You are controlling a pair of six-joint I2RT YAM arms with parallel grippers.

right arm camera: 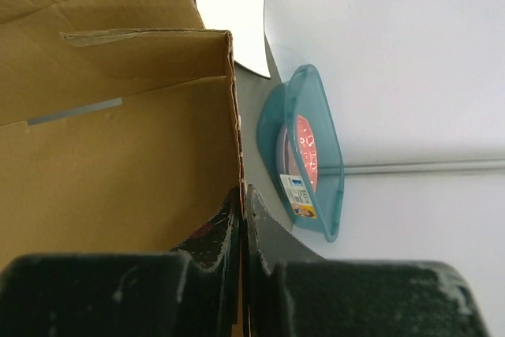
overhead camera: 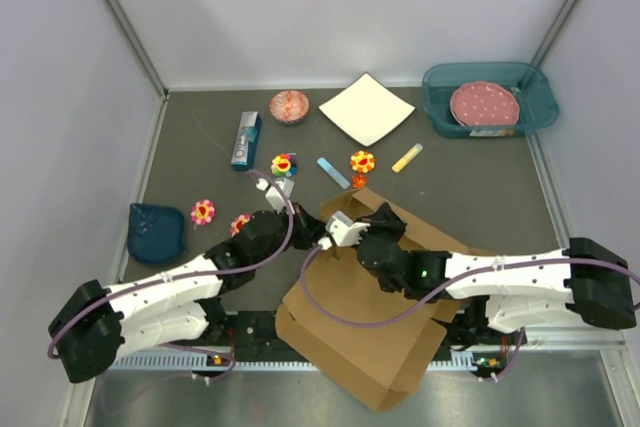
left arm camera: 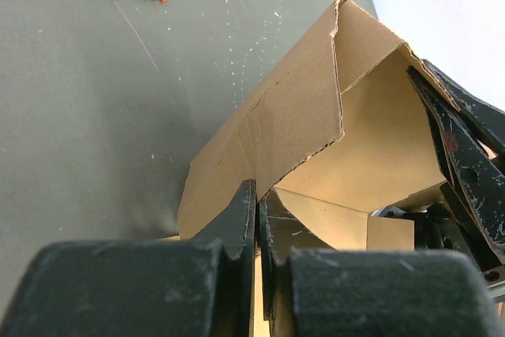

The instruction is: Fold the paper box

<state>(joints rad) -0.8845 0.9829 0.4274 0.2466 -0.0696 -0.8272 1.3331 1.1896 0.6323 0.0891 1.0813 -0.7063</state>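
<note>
Left gripper (left arm camera: 256, 199): fingers pressed almost together, a thin edge of the paper box (overhead camera: 360, 342) nipped between them where a raised side wall comes down to meet an inner flap. Right gripper (right arm camera: 243, 199): likewise closed to a sliver, pinching the upright end of another wall of the same box, the board's cut edge running straight down into the gap. In the top view both of my wrists meet over the far end of the box, just right of the desk's middle, the right one's black fingers visible beside the left one's flap. The box itself is brown cardboard, partly raised at the far end, flat sheet at the near end. It lies at the near edge of the desk (overhead camera: 480, 197), right of centre, with its near corner hanging out past the edge over the metal strip. Further out: a light blue stick (overhead camera: 333, 172) and a yellow stick (overhead camera: 407, 157) just beyond the box, with small red-and-yellow flower pieces (overhead camera: 362, 161) among them and toward the left. Dark blue pouch (overhead camera: 157, 232) by the left edge. Blue tube (overhead camera: 246, 139) and red bowl (overhead camera: 289, 105) toward the far edge, left of centre. White square sheet (overhead camera: 366, 109) at the far edge, middle. Teal tray (overhead camera: 437, 97) in the far right corner, holding a pink dotted plate (overhead camera: 484, 105).
</note>
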